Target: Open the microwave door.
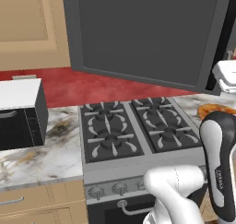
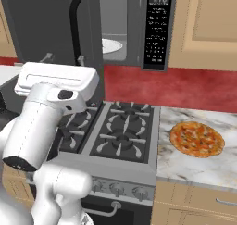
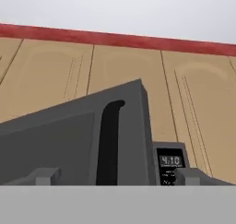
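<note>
- Gripper (image 3: 115, 174): fingertips apart, flanking the black handle (image 3: 108, 142) without clamping it.
- Microwave door (image 1: 143, 34): swung well out above the stove (image 1: 133, 128), cavity exposed.
- Step, judged: opening nearly complete; next, push wider or withdraw clear.

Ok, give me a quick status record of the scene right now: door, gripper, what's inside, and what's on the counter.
microwave door: swung partly open, hinged on the left
door handle: black curved bar, free of the fingers
gripper: at handle height just in front of the door, fingers spread either side of the handle, gripping nothing
microwave cavity: exposed, white turntable plate inside
control panel: display lit
stove: below the microwave, burners bare
pizza: on the marble counter right of the stove
toaster oven: on the counter left of the stove, door shut
</note>
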Tool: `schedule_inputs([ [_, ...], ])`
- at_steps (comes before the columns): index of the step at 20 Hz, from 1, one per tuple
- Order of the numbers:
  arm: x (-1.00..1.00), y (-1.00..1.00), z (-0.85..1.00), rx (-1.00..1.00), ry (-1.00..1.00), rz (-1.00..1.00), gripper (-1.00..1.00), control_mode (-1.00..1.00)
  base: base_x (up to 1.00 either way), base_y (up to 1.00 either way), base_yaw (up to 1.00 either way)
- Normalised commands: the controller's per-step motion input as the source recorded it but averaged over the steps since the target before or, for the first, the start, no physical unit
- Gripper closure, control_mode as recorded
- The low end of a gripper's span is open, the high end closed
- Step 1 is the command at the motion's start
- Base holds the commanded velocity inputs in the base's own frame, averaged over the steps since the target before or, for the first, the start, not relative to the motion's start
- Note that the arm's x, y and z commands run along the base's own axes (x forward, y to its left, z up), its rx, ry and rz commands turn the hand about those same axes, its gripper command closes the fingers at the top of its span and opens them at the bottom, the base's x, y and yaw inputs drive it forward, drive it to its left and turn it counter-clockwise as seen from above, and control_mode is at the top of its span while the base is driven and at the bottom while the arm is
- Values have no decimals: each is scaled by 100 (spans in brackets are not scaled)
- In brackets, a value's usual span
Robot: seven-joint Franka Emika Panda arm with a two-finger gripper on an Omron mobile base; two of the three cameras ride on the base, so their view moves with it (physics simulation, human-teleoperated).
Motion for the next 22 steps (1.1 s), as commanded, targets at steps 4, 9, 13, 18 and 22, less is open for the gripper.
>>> schedule_inputs([
  [4,-92,-87,17,11,-1,1,-100,-100,0,0,0],
  [9,-6,-100,0,53,30,7,-100,-100,0,0,0],
  [13,2,-92,0,80,59,2,-100,-100,0,0,0],
  [18,22,-47,-8,91,71,0,-100,-100,0,0,0],
  [22,2,-1,-43,52,28,0,-100,-100,0,0,0],
])
